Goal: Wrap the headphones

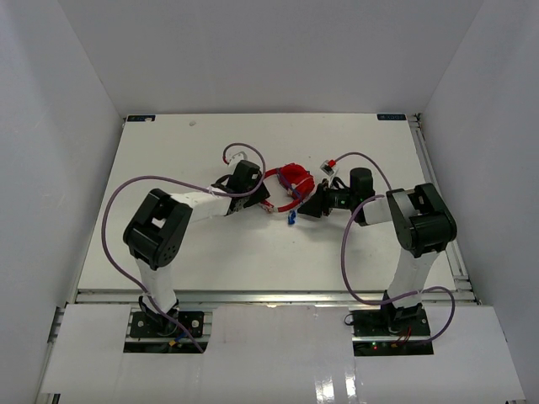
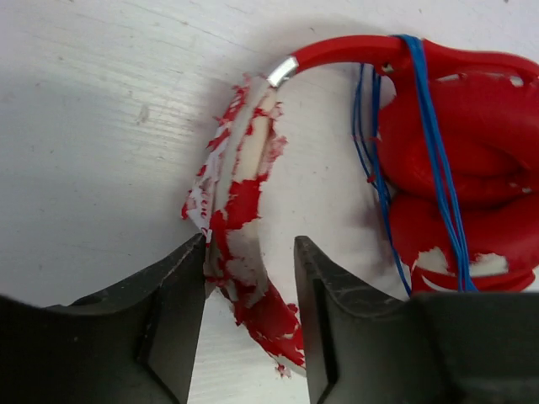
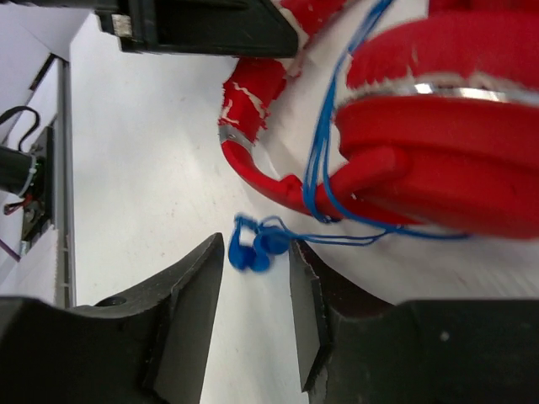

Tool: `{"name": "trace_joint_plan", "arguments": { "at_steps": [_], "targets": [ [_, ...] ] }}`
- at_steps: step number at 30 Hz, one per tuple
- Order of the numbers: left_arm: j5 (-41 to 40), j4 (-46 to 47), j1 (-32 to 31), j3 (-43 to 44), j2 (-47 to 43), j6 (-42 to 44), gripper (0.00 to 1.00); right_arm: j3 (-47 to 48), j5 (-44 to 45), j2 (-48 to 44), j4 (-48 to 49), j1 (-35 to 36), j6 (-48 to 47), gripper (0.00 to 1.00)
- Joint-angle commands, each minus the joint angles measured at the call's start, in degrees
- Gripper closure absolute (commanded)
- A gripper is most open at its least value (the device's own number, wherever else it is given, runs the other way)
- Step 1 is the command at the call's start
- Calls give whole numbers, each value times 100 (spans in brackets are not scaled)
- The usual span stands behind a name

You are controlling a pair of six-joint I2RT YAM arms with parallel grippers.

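Note:
The red headphones (image 1: 293, 178) lie at the middle of the table, cups (image 2: 455, 151) folded together. A thin blue cable (image 2: 429, 126) is wound round them in several turns. The small blue plug (image 3: 253, 248) hangs loose on the table in front (image 1: 290, 218). My left gripper (image 1: 263, 200) is open, and its jaws (image 2: 250, 252) straddle the peeling red-and-white headband (image 2: 244, 210), which touches the left finger only. My right gripper (image 1: 308, 207) is open, with the plug lying between its fingertips (image 3: 255, 252), not pinched.
Thick purple robot cables (image 1: 114, 210) loop beside both arms, the right one (image 1: 347, 252) to the right of the headphones. White walls enclose the table on three sides. A metal rail (image 1: 438, 194) runs along the right edge.

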Motion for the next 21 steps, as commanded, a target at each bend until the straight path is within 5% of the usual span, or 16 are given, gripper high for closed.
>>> {"name": "trace_joint_plan", "arguments": {
  "at_steps": [1, 10, 15, 21],
  "targets": [
    [244, -225, 21, 138, -418, 52, 33, 312, 276, -621, -1851, -372, -1268, 52],
    [405, -597, 21, 170, -1510, 818, 8, 335, 901, -1984, -4172, -745, -2686, 30],
    [1353, -337, 21, -457, -3346, 2378, 2, 498, 1898, -3424, -5415, -704, -3161, 10],
    [2099, -668, 21, -1803, -5625, 3630, 2, 46, 3546, -5590, -5190, -709, -2810, 10]
  ]
}}
